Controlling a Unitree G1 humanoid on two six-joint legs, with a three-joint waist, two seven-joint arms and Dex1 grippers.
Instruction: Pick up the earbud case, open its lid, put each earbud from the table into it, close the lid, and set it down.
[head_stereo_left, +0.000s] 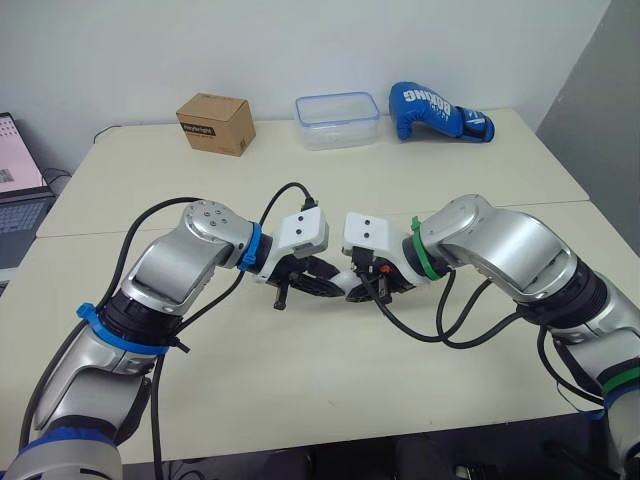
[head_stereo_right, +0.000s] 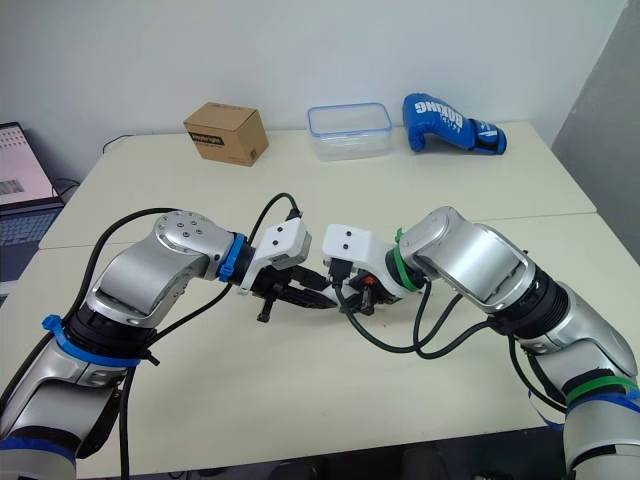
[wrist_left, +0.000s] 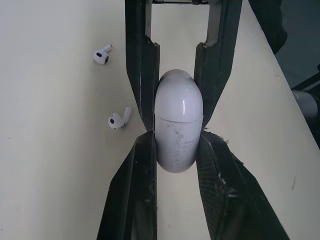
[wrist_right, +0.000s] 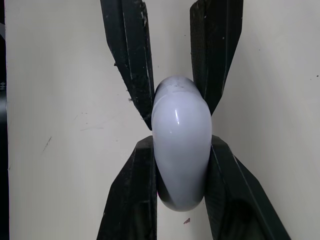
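The left wrist view showed a nearer earbud (wrist_left: 118, 120) just beside the claw finger and a farther earbud (wrist_left: 102, 54), both lying on the bench (wrist_left: 55, 175). It also showed a seam crossing the earbud case (wrist_left: 178, 130). The right wrist view showed the case's smooth rounded side. The left claw (wrist_left: 177, 137) and right claw (wrist_right: 181, 142) both gripped the case from opposite ends over the bench's middle. Its long axis ran along their fingers, left to right.

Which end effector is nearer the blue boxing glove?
Right. The right end effector lies toward the robot and left of the blue boxing glove; the left end effector, facing it across the earbud case, is farther left.
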